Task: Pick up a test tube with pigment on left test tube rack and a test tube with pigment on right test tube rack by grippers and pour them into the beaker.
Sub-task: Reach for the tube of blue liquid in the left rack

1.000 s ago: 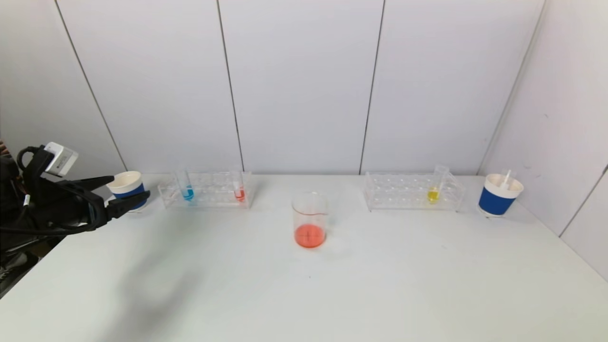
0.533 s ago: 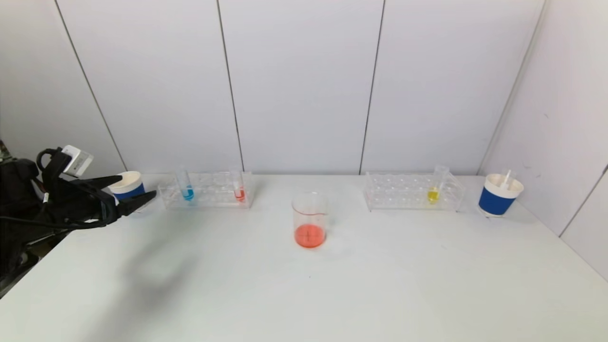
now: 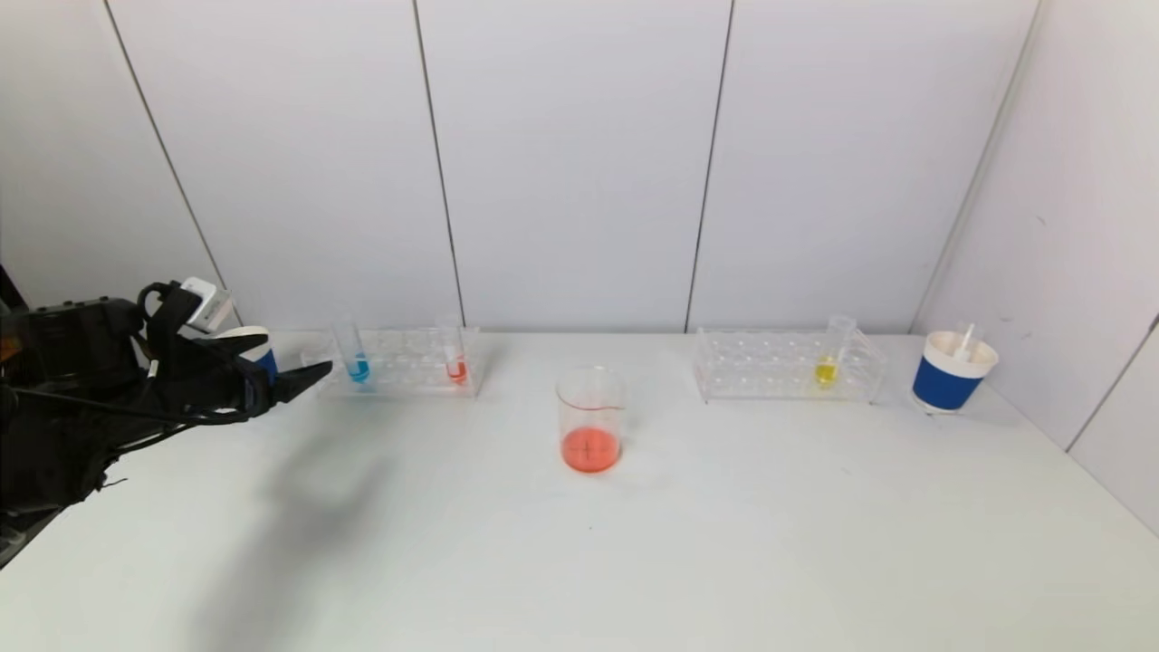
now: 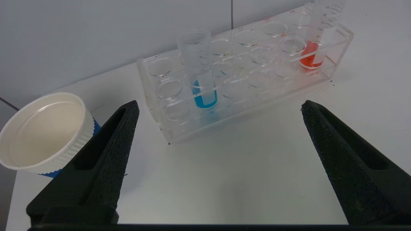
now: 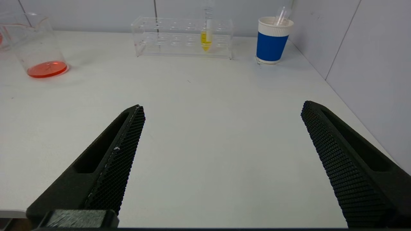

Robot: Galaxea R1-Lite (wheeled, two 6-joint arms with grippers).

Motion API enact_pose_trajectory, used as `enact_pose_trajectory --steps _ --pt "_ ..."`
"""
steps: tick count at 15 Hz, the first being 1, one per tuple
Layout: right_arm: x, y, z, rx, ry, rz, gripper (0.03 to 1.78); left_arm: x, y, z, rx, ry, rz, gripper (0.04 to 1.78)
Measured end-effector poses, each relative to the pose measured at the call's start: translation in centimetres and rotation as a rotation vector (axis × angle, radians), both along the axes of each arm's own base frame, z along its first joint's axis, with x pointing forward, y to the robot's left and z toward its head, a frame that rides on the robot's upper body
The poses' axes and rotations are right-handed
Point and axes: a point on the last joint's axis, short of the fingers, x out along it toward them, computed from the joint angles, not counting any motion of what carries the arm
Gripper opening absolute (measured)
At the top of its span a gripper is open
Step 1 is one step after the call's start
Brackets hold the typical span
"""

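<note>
Head view: beaker (image 3: 590, 421) with red liquid mid-tabletop (image 3: 579, 561); left rack (image 3: 396, 363) holds blue tube (image 3: 353, 355) and red tube (image 3: 454, 358); right rack (image 3: 786, 366) holds yellow tube (image 3: 830, 353); a blue cup (image 3: 953, 372) beside it. Left pincer (image 3: 303, 373), spread, empty, near the left rack, partly hiding another cup (image 4: 45, 133). Right wrist view alone shows right pincer (image 5: 221, 109), spread, empty, well short of the right rack.

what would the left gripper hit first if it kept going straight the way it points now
Probably the clear plastic test tube rack, at the tube with blue liquid. The open left gripper points about there; depth is unclear.
</note>
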Motion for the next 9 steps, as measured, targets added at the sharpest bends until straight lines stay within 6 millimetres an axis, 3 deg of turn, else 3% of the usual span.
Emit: enact_pose_trajectory --steps 9 --pt "0.0 0.0 0.0 0.0 0.0 0.0 1.77 1.6 -0.1 -0.6 0.004 0.001 0.028 1.76"
